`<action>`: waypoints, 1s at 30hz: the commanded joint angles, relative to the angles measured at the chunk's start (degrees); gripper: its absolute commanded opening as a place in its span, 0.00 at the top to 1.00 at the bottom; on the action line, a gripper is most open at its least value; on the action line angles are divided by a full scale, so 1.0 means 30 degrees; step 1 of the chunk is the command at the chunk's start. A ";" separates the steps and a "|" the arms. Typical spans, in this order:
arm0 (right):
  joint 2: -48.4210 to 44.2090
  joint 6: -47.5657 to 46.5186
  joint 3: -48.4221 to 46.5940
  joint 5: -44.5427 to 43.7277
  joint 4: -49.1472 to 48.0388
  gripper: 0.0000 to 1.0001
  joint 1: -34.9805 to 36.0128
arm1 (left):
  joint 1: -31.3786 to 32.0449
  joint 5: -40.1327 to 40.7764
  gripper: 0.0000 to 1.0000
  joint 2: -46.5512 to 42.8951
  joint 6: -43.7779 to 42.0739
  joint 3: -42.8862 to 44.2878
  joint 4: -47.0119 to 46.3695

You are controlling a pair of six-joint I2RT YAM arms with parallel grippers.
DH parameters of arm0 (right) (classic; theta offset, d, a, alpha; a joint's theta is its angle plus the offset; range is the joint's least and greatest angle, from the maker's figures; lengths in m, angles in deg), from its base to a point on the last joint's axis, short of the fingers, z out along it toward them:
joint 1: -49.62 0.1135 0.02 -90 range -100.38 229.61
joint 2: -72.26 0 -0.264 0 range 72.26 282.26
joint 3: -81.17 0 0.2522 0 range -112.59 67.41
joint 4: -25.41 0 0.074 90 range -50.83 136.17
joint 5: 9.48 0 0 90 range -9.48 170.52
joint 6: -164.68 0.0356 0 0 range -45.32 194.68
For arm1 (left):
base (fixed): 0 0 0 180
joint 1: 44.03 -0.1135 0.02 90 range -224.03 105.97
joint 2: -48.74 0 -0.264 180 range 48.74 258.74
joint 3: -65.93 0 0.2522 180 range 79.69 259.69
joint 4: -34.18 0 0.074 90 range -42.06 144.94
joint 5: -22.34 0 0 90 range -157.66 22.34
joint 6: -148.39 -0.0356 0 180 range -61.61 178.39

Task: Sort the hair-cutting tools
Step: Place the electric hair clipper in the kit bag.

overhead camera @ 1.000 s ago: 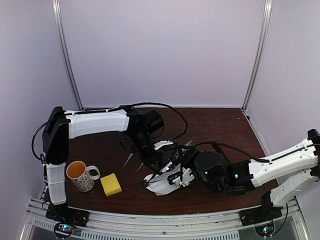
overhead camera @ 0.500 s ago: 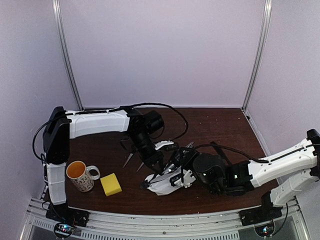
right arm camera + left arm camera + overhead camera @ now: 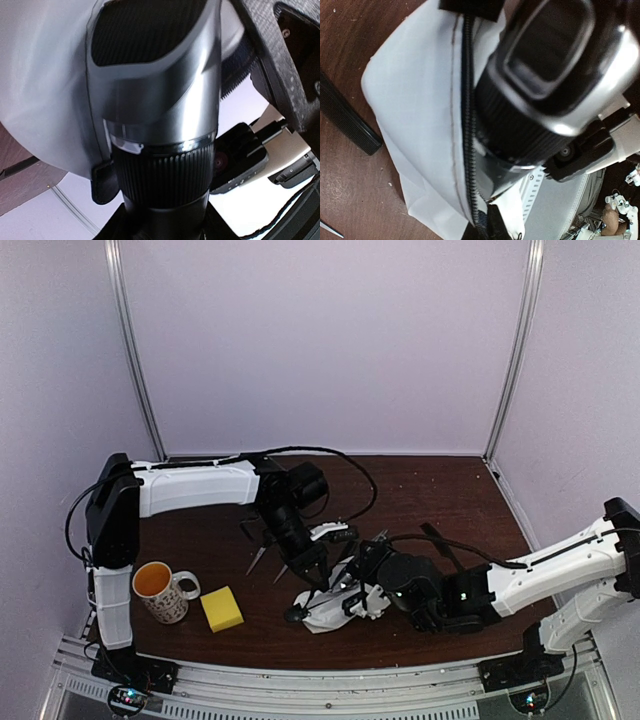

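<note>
The white zip pouch (image 3: 318,616) lies at the table's front centre, its zip open (image 3: 466,125). My left gripper (image 3: 492,227) is shut on the pouch's edge by the zipper, holding the mouth up. My right gripper (image 3: 165,222) is shut on the ribbed body of the black-and-grey hair clipper (image 3: 160,100), whose head sits in the pouch mouth (image 3: 545,85). In the top view the two grippers meet over the pouch, left (image 3: 312,575) and right (image 3: 362,578). A black comb (image 3: 347,120) lies on the wood beside the pouch. Scissors (image 3: 257,557) lie left of the left gripper.
A mug (image 3: 160,590) with orange inside and a yellow sponge block (image 3: 221,608) stand at the front left. Another slim black item (image 3: 437,540) lies right of centre. Pale walls and metal posts close in the dark wooden table (image 3: 430,490).
My right arm has lowered the clipper a little and turned it slightly. The pouch has stayed in about the same place. The left arm has stayed almost still.
</note>
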 commanded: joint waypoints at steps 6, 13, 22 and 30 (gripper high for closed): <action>0.1913 -0.0733 -0.0975 -0.0701 -0.2808 1.00 0.0070 | -0.0043 -0.0669 1.00 0.0251 -0.0331 0.0142 -0.0453; 0.2711 0.3742 -0.2918 -0.0963 0.0960 0.94 0.0883 | -0.0043 -0.0157 1.00 0.0353 -0.0270 0.0054 -0.0598; 0.2964 0.8850 -0.4949 0.0082 0.5239 0.85 0.1139 | -0.0345 0.0628 1.00 0.0300 -0.0295 -0.0239 -0.0980; 0.3499 0.6001 -0.1912 0.0599 0.0474 0.86 0.1134 | -0.0742 0.2196 1.00 0.0085 -0.0798 -0.0722 -0.1193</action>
